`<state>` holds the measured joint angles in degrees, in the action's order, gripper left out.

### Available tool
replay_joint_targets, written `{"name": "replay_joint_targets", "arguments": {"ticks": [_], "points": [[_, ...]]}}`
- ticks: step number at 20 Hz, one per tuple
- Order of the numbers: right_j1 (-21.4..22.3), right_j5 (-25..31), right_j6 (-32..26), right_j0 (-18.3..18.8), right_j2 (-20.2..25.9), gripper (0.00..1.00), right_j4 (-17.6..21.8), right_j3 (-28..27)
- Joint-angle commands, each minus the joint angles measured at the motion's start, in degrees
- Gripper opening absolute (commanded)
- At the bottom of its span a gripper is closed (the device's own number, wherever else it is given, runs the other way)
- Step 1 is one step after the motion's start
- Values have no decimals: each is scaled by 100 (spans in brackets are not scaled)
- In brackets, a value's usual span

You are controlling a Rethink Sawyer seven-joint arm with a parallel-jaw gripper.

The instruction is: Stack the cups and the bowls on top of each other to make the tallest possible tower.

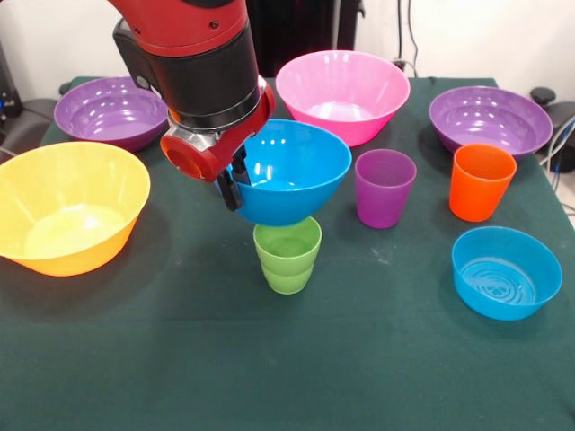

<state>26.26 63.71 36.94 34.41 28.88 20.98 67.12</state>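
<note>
A green cup [287, 258] with a stepped body stands upright at the table's middle. The medium blue bowl [292, 171] is held clear of the cup's mouth, and these two don't make a tower yet. My gripper [235, 185] comes down from the upper left and is shut on the bowl's left rim, one dark finger inside and one outside. To the right, apart from the green cup, stand a purple cup [384, 187] and an orange cup [482, 181].
A large yellow-orange bowl [72, 208] sits at the left. Behind it is a purple bowl [112, 109]. A pink bowl [342, 92] is at the back centre, a second purple bowl [490, 118] at the back right, and a small shallow blue bowl [506, 272] at the front right.
</note>
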Motion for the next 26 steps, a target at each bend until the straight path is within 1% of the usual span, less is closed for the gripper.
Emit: {"name": "replay_joint_targets", "arguments": {"ticks": [1,5,9,15,18,26], "points": [[180,621,-150,-125,145,0,-40,236],[107,450,-113,-113,187,0,-45,245],[33,435,-107,-127,207,0,-57,134],[-166,551,-155,-172,180,0,-5,-75],[-301,692,-175,-216,183,0,-6,-253],[-520,942,-200,-290,186,0,4,-513]]}}
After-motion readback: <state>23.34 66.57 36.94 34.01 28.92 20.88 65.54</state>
